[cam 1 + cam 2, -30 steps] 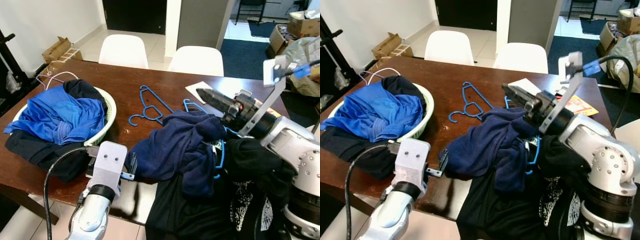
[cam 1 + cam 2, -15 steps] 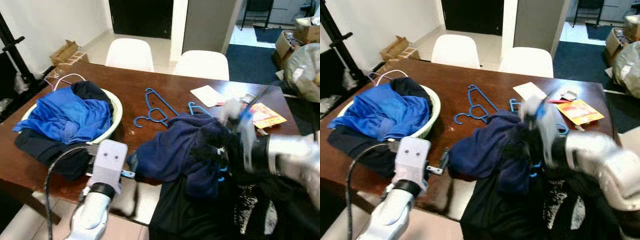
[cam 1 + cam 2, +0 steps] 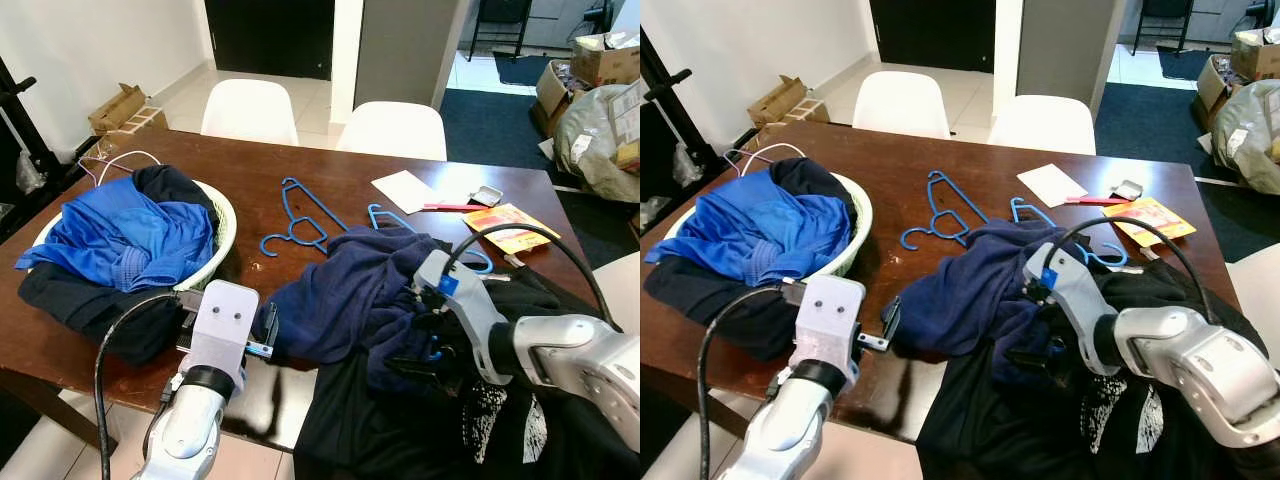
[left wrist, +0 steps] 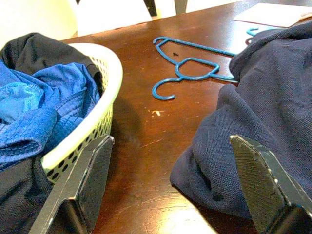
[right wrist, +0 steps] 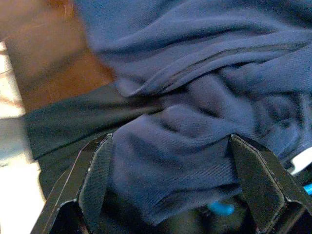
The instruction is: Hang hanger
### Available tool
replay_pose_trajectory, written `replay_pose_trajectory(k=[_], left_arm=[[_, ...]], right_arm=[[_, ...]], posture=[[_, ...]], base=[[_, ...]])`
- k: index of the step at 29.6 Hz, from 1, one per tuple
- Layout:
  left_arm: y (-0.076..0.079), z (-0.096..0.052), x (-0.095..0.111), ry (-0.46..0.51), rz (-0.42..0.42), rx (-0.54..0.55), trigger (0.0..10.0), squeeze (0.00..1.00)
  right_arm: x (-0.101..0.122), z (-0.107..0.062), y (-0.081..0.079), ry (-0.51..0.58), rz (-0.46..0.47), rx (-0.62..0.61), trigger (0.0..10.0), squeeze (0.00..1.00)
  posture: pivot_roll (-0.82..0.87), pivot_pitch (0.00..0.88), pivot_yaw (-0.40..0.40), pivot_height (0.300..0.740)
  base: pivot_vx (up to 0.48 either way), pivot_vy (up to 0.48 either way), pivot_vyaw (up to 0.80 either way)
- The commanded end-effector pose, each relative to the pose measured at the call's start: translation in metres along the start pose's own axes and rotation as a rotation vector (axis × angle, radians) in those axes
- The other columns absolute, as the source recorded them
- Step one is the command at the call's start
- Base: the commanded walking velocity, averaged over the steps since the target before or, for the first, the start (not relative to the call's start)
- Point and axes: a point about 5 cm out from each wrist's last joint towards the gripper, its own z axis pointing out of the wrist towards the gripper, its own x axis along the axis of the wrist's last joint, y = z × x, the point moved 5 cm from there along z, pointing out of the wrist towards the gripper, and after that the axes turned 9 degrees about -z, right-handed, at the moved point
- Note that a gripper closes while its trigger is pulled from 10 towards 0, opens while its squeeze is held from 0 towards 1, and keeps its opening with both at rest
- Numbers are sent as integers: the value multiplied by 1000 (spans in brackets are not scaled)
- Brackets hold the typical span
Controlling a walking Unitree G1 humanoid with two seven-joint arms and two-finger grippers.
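A blue hanger (image 3: 437, 322) is buried in the navy sweater (image 3: 355, 290) near the front edge of the tabletop (image 3: 330, 180), just a short curve of it peeking out by the right gripper (image 3: 432, 352). Being thin moulded plastic, it should be light and stiff but slick, and the soft, floppy knit draped over it will drag and snag; the neck under the hook looks like the surest place to take hold. The right gripper is down on the sweater with its fingers spread wide over the folds, pinching nothing. The left gripper (image 4: 168, 187) rests at the front edge, also spread, between the sweater and the laundry basket (image 3: 222, 215) of blue clothes that sits at the left edge.

One more blue hanger lies bare mid-table, and another (image 3: 385, 215) pokes out from under the sweater's far side. A black garment (image 3: 400, 430) spills over the front edge. Toward the far right corner lie a sheet of paper (image 3: 405, 190) and an orange packet (image 3: 508, 220). Two white chairs (image 3: 250, 110) stand beyond the dark, glossy wood; cardboard boxes (image 3: 118, 105) sit on the tiled floor.
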Motion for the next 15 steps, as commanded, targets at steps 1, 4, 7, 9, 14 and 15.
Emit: replay_pose_trajectory(k=[1, 4, 7, 9, 14, 15], left_arm=[[1, -1, -3, -9, -1, 0, 10000, 0], [1, -1, -3, -7, -2, 1, 10000, 0], [0, -2, -2, -6, -2, 2, 10000, 0], [0, -2, -2, -5, -3, 2, 10000, 0], [-1, -2, -2, -5, -3, 1, 10000, 0], [-1, -2, -2, -5, -2, 2, 10000, 0]], right_arm=[[4, 4, 11, 11, 11, -61, 10000, 0], [10, 5, 27, 45, 40, -144, 10000, 0], [13, 5, 37, 60, 60, -199, 10000, 0], [13, 5, 42, 56, 74, -231, 10000, 0], [6, 6, 44, 13, 78, -269, 10000, 0], [0, 7, 47, -19, 76, -291, 10000, 0]], posture=[[14, 76, 12, 740], [14, 82, 14, 740], [13, 87, 19, 740], [14, 89, 18, 740], [15, 94, 19, 740], [17, 95, 19, 740]], base=[[0, 0, 0], [0, 0, 0], [0, 0, 0], [0, 0, 0], [0, 0, 0], [0, 0, 0]])
